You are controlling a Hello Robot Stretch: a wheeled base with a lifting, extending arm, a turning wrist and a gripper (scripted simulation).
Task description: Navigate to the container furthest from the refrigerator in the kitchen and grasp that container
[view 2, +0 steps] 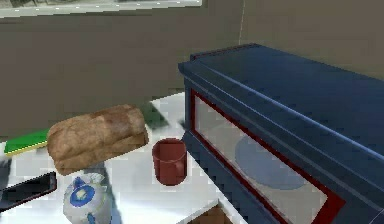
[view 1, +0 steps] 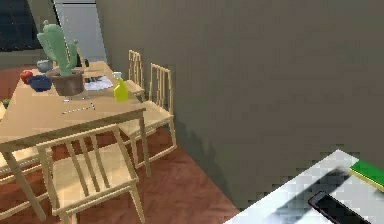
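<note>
Cup [view 2: 169,161], dark red, stood upright on the white counter [view 2: 135,178] in the arm side view, near a bread loaf [view 2: 97,137] and a blue-and-white jar [view 2: 85,198], just beside a large blue cabinet [view 2: 290,110]. The forward view showed a dining table [view 1: 60,122] bearing a potted cactus [view 1: 60,50]. The gripper's state could not be told.

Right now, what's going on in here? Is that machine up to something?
The robot is looking for a container to pick up. It stands by a white counter carrying a loaf of bread, a red cup and a blue-and-white jar, with a big blue chest beside them. Ahead is a wooden table with a potted cactus, a yellow bottle and chairs. The cup or the jar may be its target; I cannot tell which.
</note>
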